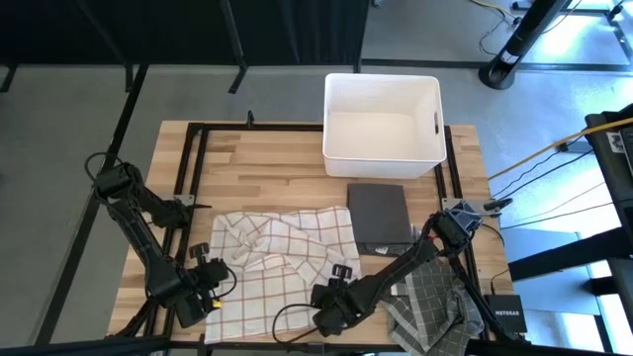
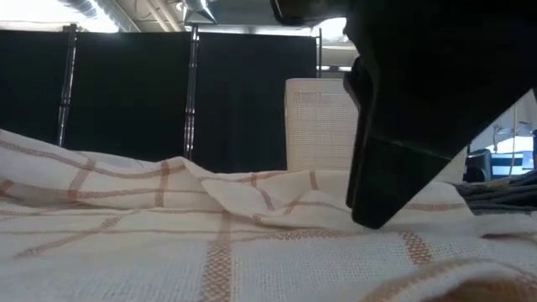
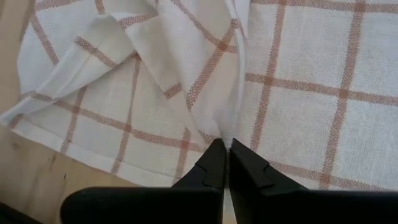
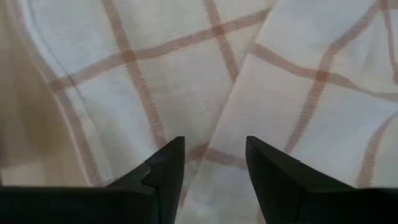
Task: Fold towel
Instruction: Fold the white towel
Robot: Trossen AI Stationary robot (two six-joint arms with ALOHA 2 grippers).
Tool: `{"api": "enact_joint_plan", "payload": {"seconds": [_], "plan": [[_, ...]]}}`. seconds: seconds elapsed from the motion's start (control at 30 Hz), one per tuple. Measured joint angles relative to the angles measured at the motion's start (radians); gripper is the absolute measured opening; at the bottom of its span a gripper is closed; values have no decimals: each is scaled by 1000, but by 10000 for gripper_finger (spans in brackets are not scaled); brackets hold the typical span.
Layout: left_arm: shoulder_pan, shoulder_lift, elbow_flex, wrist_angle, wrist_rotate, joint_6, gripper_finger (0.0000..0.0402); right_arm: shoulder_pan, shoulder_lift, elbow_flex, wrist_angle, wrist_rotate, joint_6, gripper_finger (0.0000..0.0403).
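Note:
A white towel with orange-red checks (image 1: 282, 259) lies rumpled on the wooden table (image 1: 267, 158), its far part bunched into folds. It fills the foreground of the low view (image 2: 210, 252). My left gripper (image 1: 214, 294) is at the towel's near left part, shut on a raised fold (image 3: 225, 148). My right gripper (image 1: 328, 299) is over the towel's near right part, pointing steeply down. It stands open (image 4: 214, 155), with a fold edge (image 4: 249, 74) running between its fingertips. My left gripper pinches a raised ridge of the towel (image 3: 231, 127) between its two fingertips, coming steeply from above. The ridge runs away from the fingers, drawn up a little, while the rest of the towel lies on the table. How many layers it holds does not show. My right gripper: I cannot tell whether its fingertips (image 4: 171, 158) touch the towel.
A white bin (image 1: 382, 124) stands at the table's far edge. Near it lies a folded dark grey cloth (image 1: 379, 213). Grey checked cloths (image 1: 430, 307) are heaped at the near right corner. A black frame (image 1: 198, 148) runs along the table's edges. Bare wood shows at the far left.

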Motion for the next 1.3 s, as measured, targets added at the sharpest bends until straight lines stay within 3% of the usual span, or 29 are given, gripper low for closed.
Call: {"api": "enact_joint_plan", "payload": {"seconds": [0.3, 0.73, 0.97, 1.3], "plan": [[-4, -1, 0, 0, -3, -7, 1, 4, 4, -13, -33, -13, 0, 132], [-4, -1, 0, 0, -11, -7, 1, 13, 5, -14, -49, -25, -52, 120], [-4, -1, 0, 0, -13, -7, 1, 21, 5, -14, -80, -16, -73, 24], [-4, -1, 0, -1, -27, -4, 1, 71, -7, 143, -318, 162, -76, 8]]}}
